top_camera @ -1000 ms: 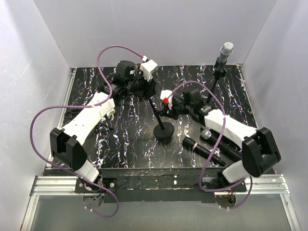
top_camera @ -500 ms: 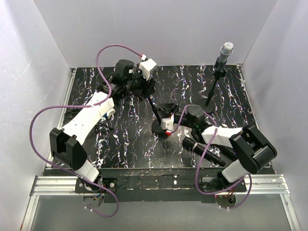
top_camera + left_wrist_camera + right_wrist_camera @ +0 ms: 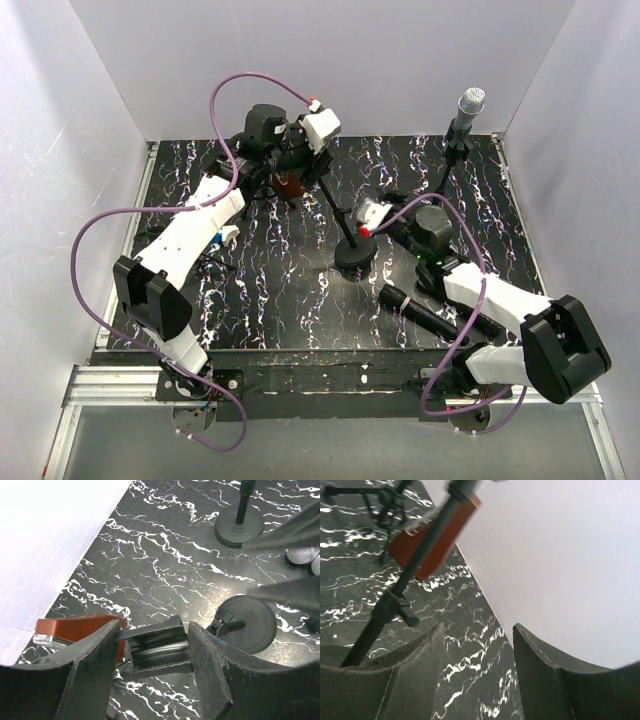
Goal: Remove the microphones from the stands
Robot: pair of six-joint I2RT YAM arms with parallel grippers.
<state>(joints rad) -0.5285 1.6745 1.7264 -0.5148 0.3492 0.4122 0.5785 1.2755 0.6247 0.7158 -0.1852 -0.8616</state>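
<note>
Your left end effector point(image 3: 154, 632) is pinching the clip point(image 3: 159, 652) at the top of the tilted stand point(image 3: 338, 215). That clip is an empty trough, with no microphone in it. Just outside its left finger sits a red-brown block point(image 3: 70, 628); these views do not show what it is. Below that end effector and to its right, the tilted stand's round base point(image 3: 248, 623) rests on the desk point(image 3: 250, 290).

Your right end effector point(image 3: 368, 222) hovers just beside the tilted pole, above the base. Its jaws are spread with nothing between them, and its wrist view shows the pole to the left of the gap.

The one to go for is the microphone point(image 3: 468, 108) seated on the upright stand point(image 3: 447, 165). It lies beyond the right end effector and off to its right. It is well apart from the left end effector, with the tilted stand in between, so the right arm looks the nearer one. The microphone's long axis is close to upright and leans a little, head uppermost. You would likely come in from the side with the jaws across the body below the head.

It has a silver mesh ball head on a slim dark body, and it is held in the clip of a thin black stand at the far right corner of the desk, close to the walls.

Nearer you than the right end effector, a loose black microphone point(image 3: 420, 312) lies flat on the desk — off any stand, so leave it.
</note>
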